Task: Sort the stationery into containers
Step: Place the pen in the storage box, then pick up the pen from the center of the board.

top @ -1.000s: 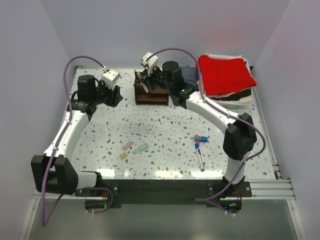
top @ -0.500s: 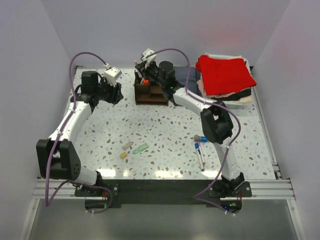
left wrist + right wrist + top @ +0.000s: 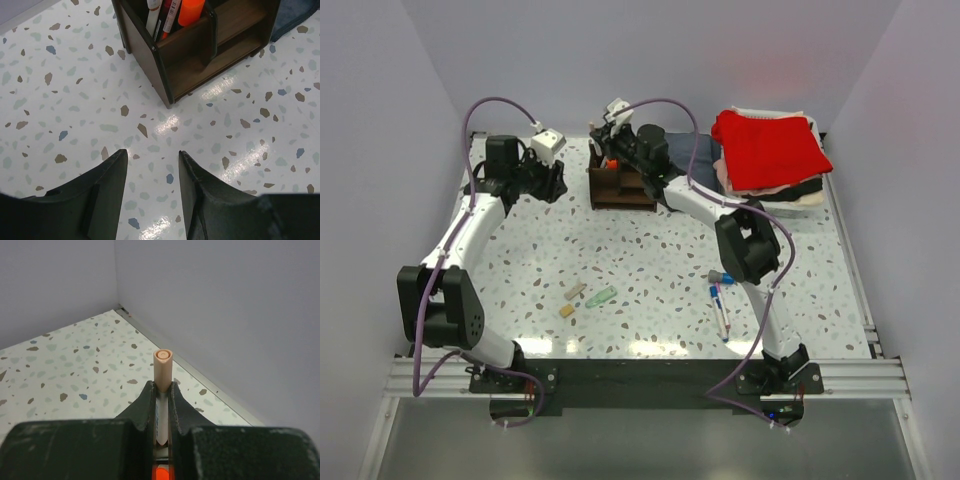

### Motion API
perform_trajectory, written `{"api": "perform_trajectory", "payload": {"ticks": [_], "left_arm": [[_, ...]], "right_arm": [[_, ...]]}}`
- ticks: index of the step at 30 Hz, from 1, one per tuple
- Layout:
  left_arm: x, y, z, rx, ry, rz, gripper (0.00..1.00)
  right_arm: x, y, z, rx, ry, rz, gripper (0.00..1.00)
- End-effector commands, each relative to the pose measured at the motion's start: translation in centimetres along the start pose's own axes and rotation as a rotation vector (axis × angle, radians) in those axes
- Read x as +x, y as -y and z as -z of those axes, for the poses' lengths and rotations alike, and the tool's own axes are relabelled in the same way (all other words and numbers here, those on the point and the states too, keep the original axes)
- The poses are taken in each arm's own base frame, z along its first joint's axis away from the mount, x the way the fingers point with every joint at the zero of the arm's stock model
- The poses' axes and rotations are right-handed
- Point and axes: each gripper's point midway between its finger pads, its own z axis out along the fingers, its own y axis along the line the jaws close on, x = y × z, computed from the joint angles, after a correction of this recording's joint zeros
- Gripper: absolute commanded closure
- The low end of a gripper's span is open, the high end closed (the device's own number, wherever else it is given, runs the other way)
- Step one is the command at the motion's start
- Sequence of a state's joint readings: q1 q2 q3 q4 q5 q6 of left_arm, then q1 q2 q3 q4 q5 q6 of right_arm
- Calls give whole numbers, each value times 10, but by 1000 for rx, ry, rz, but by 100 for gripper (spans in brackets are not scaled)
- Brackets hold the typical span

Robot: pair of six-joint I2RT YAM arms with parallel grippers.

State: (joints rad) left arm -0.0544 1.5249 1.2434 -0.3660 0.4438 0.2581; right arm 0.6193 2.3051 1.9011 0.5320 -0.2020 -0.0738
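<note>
Black left pincer: released, nothing between its fingers, well above the surface just left of the organizer; a drift rightward could nudge the box.
Tan blocks, green piece: loose near the front, well apart from both arms.
Wooden organizer: its tall left compartment holds an orange marker and pens; another pen may jam on them or catch the rim.
Right pincer: clenched on a pale peach pen, seemingly above that compartment; letting go off-centre could drop it behind the box.
Blue-capped pen, red pen: unsorted on the right; round, so a poor pinch may roll them.
</note>
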Motion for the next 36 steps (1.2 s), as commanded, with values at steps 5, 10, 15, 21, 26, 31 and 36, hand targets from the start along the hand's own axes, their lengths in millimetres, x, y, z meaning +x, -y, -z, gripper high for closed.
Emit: {"api": "perform_trajectory", "payload": {"ticks": [5,10,15,21,26,31,36], "left_arm": [[-21,-5,9,-10,51,-55,50],[-17,0,15,-7,51,-61,50],[-21,6,24,0,83,-68,50],[-29,6,43,-61,154,-127,49],[-28,9,51,-82,194,-151,49],[-29,11,51,-86,229,-150,49],[-31,17,53,-64,241,-146,49]], "right_arm": [[-6,5,0,18,27,-17,61],[-19,4,4,16,31,-18,50],[-59,3,23,18,34,-10,50],[-46,8,115,47,-344,147,44],[-14,23,245,175,-808,28,44],[45,16,335,369,-1127,-343,52],[87,-14,384,399,-1273,-455,62]]}}
